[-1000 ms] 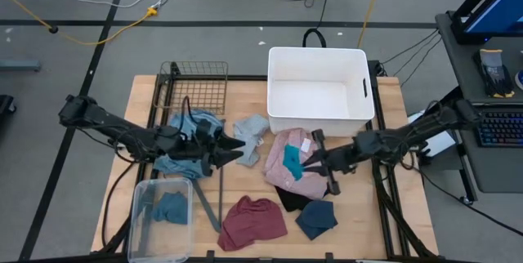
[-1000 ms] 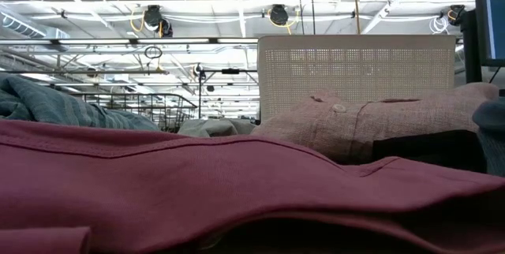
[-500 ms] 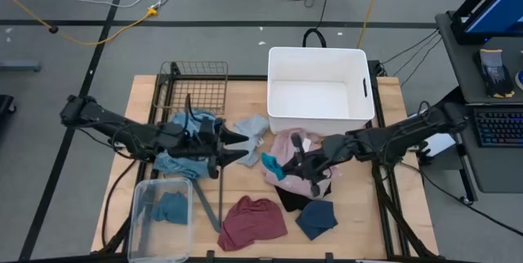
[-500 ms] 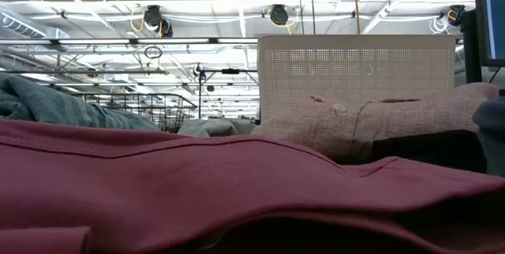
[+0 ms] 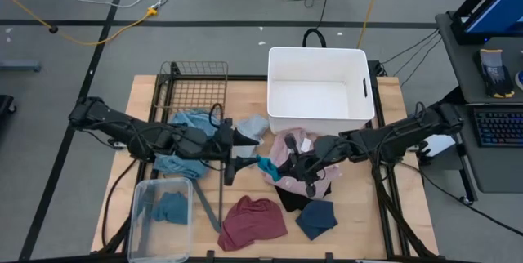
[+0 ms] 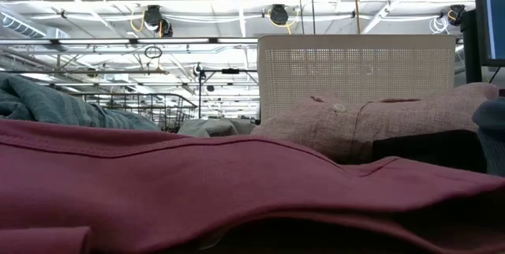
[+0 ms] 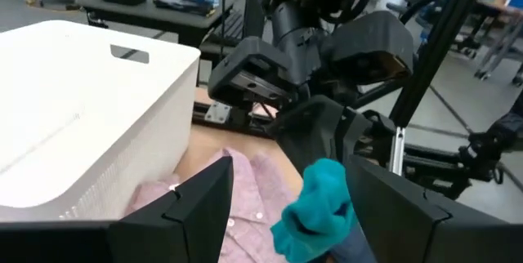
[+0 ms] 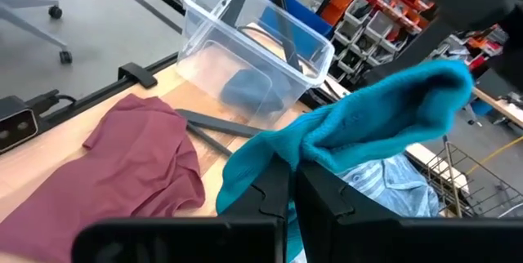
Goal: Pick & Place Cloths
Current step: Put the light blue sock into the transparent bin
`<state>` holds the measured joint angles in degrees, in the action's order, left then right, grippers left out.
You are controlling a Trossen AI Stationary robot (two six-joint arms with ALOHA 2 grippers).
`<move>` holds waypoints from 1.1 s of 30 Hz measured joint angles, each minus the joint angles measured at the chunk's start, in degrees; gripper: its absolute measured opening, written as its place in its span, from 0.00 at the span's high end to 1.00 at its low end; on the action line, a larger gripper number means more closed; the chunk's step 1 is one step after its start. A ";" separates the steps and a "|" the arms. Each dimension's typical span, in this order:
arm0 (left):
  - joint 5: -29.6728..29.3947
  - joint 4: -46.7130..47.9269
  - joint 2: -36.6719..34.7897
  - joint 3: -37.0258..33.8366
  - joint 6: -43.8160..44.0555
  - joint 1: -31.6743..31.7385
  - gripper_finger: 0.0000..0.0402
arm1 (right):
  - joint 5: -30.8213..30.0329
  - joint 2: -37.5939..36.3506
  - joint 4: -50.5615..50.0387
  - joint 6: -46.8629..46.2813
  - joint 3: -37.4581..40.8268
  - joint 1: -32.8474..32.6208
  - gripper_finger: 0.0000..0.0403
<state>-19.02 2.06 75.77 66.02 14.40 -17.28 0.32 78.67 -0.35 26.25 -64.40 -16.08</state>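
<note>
The right hand (image 5: 288,165) holds the teal cloth (image 5: 269,166) tightly between its closed fingers, lifted high above the pink shirt (image 5: 292,150) in the middle of the tabletop (image 5: 143,104). In the right wrist view this cloth (image 8: 359,124) hangs folded over the finger tips. The left hand (image 5: 243,163) reaches toward it from the other side. Its fingers stand apart and hold nothing, and in the left wrist view the teal piece (image 7: 319,206) sits just in front of the gap between them. I judge that this is a handover from right to left, not yet finished.

The task looks like it is in an early stage. The white tub (image 5: 319,59) is empty, and I see nothing in the wire basket (image 5: 196,87). Only the clear plastic box (image 5: 160,218) at the near left corner has something in it, one blue-grey piece (image 5: 170,207).

Most cloths lie loose on the tabletop. The blue striped top (image 5: 181,132) is under the left arm, and a light grey-blue piece (image 5: 250,126) lies beside the tub. The maroon cloth (image 5: 253,222) and the navy cloth (image 5: 317,218) are near the front edge, with a black piece (image 5: 288,199) between them, partly under the pink shirt. So about seven pieces remain to move, counting the one in the air.
</note>
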 joint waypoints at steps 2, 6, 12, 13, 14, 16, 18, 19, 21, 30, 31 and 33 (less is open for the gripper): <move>0.02 0.49 0.04 0.08 -0.43 0.02 0.40 | 0.00 0.06 -0.40 -0.01 0.02 0.00 0.99; 1.09 0.48 0.02 0.08 -0.46 0.33 0.40 | -0.01 0.02 -1.23 -0.08 0.00 0.05 0.99; 4.22 -1.21 1.56 0.17 -0.69 0.26 0.40 | 2.89 0.02 -1.71 -2.00 0.00 1.20 0.99; 4.56 -0.90 1.93 0.11 -1.17 0.24 0.40 | 3.51 0.02 -1.65 -2.00 0.00 1.52 0.99; 5.49 -1.09 2.42 0.02 -1.61 0.17 0.40 | 4.35 0.02 -1.71 -2.01 0.01 1.89 0.99; 7.06 -3.25 3.51 0.18 -2.35 0.17 0.40 | 4.56 0.02 -1.67 -2.02 0.02 2.30 0.99; 7.31 -2.11 3.87 0.12 -2.43 0.28 0.40 | 5.12 0.02 -1.70 -2.32 0.02 2.67 0.99; 7.34 -1.75 3.91 0.08 -2.26 0.32 0.40 | 5.90 0.02 -1.81 -2.92 0.02 2.89 0.99; 6.92 -1.54 3.84 0.08 -2.09 0.80 0.40 | 6.23 0.02 -2.07 -4.37 0.02 3.00 0.99; 10.15 -1.19 4.66 0.08 -2.72 1.48 0.40 | 7.45 0.02 -2.59 -4.56 0.02 2.97 0.99; 10.48 -1.02 4.97 0.08 -2.72 1.53 0.40 | 7.46 0.02 -2.60 -4.56 0.02 2.97 0.99; 11.26 -0.51 5.14 -0.03 -2.71 1.61 0.40 | 7.45 0.02 -2.56 -4.56 0.02 2.99 0.99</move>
<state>-7.76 1.54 80.90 66.00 11.68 -15.67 7.77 78.70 -2.91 21.69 -64.38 -13.09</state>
